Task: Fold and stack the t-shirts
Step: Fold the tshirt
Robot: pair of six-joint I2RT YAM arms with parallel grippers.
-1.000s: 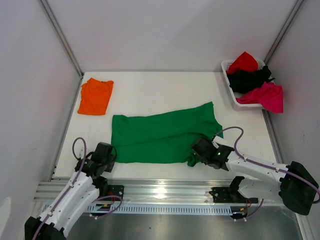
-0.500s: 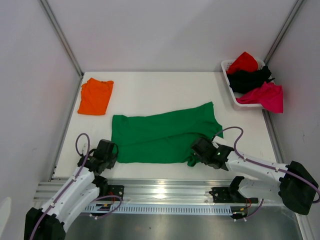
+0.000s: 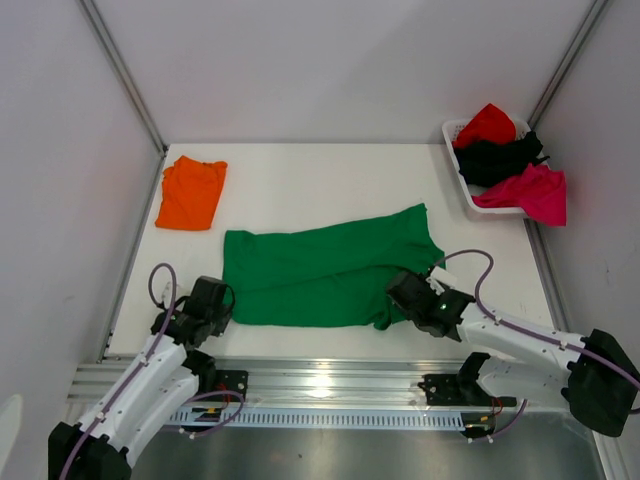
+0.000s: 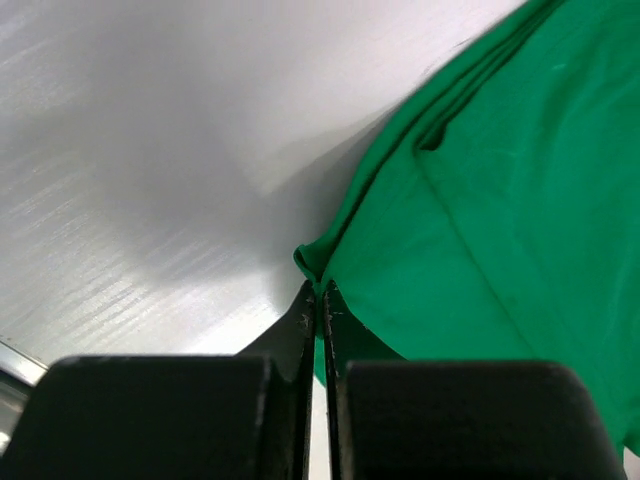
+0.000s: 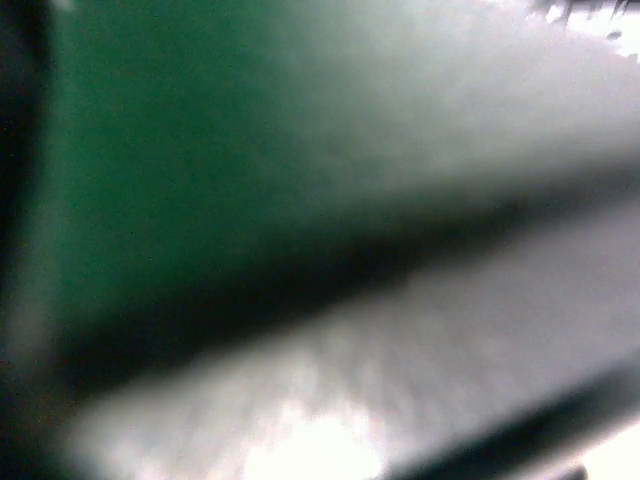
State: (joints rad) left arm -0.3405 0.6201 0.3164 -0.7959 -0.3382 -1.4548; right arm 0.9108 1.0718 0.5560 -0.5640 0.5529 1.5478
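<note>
The bright green t-shirt point(image 3: 320, 272) lies spread across the middle of the table. The orange t-shirt point(image 3: 190, 192) lies folded at the back left. My left gripper point(image 3: 222, 303) is at the green shirt's near-left corner. In the left wrist view the left gripper point(image 4: 319, 290) is shut with the corner of the green cloth point(image 4: 500, 200) pinched at its tips. My right gripper point(image 3: 398, 292) sits on the shirt's near-right corner. The right wrist view is blurred, showing only green cloth point(image 5: 180, 130) and white table, so its fingers are hidden.
A white basket point(image 3: 462, 188) at the back right holds a red t-shirt point(image 3: 487, 123), a black t-shirt point(image 3: 500, 158) and a magenta t-shirt point(image 3: 530, 192) that hangs over its edge. Grey walls stand close on both sides. A metal rail runs along the near edge.
My left gripper has closed on the green shirt's near-left corner. My right gripper has barely moved, and the bunched cloth by it looks much the same.
</note>
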